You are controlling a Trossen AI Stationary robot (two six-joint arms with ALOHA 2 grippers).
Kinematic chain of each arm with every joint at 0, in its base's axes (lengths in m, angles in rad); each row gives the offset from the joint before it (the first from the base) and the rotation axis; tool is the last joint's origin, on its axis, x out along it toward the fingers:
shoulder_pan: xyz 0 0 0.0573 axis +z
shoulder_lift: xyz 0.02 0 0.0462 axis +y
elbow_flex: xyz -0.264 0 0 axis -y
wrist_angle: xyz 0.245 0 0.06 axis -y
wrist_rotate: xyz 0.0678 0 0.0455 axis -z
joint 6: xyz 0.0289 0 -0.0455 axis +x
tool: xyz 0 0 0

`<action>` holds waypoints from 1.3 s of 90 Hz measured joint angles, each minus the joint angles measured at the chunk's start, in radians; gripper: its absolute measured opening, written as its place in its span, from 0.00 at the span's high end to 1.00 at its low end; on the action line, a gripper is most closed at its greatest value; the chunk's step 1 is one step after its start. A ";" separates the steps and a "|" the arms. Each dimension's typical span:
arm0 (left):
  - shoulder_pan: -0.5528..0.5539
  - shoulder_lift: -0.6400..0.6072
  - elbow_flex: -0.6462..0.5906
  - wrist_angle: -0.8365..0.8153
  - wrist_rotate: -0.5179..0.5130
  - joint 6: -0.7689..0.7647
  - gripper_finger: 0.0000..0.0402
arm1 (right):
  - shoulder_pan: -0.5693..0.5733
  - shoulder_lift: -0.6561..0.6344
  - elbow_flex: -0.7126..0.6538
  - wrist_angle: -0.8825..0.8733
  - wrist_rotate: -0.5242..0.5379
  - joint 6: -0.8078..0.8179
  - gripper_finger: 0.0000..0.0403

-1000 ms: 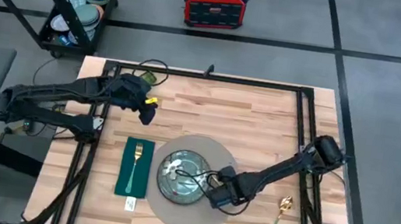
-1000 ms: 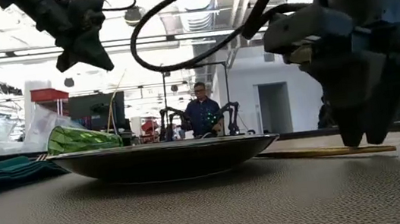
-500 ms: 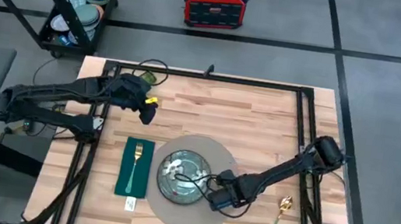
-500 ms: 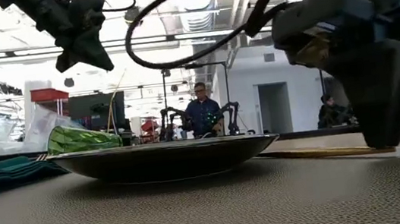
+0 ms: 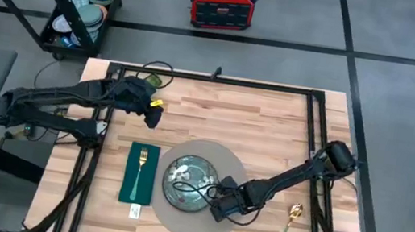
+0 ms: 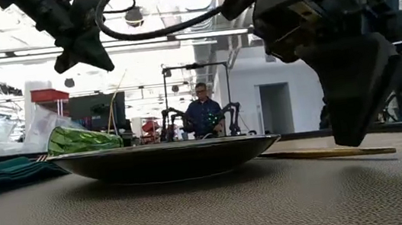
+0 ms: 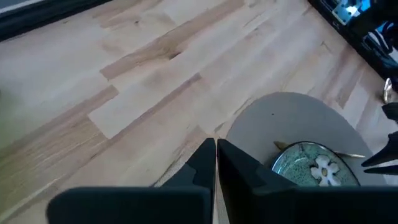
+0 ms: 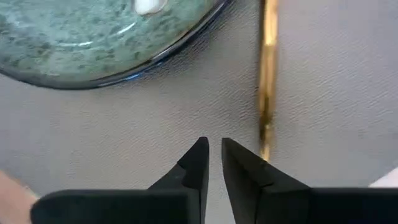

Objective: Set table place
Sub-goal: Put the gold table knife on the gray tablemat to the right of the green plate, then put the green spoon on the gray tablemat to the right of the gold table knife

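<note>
Placemat (image 5: 195, 212) centred near table (image 5: 271, 125) front edge, plate (image 5: 188, 182) on it. Gold utensil (image 8: 268, 74) lies on mat beside plate, just beside my right gripper (image 8: 213, 163), long axis running away from fingertips (jaws nearly closed, holding nothing). Left gripper (image 7: 216, 163) closed, empty, far.

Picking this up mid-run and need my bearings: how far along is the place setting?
Done: plate on the placemat, fork on the napkin, a gold utensil lying on the mat beside the plate. In hand: nothing; the right gripper hangs shut and empty by that utensil, the left gripper waits over the table. Left: the green-handled utensil lies on the table outside the mat.
</note>
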 joint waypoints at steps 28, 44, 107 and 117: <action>0.000 0.000 0.000 0.001 0.000 -0.015 1.00 | -0.029 0.000 0.000 -0.122 0.006 -0.140 0.80; 0.000 0.000 0.000 0.001 0.000 -0.042 1.00 | -0.041 -0.002 -0.024 -0.091 0.014 -0.158 0.76; 0.000 0.000 0.000 0.002 0.002 -0.069 1.00 | -0.043 -0.130 -0.100 -0.003 0.071 -0.035 0.64; 0.000 0.000 0.000 0.002 0.002 -0.070 1.00 | -0.042 -0.159 -0.101 -0.065 0.093 0.040 0.67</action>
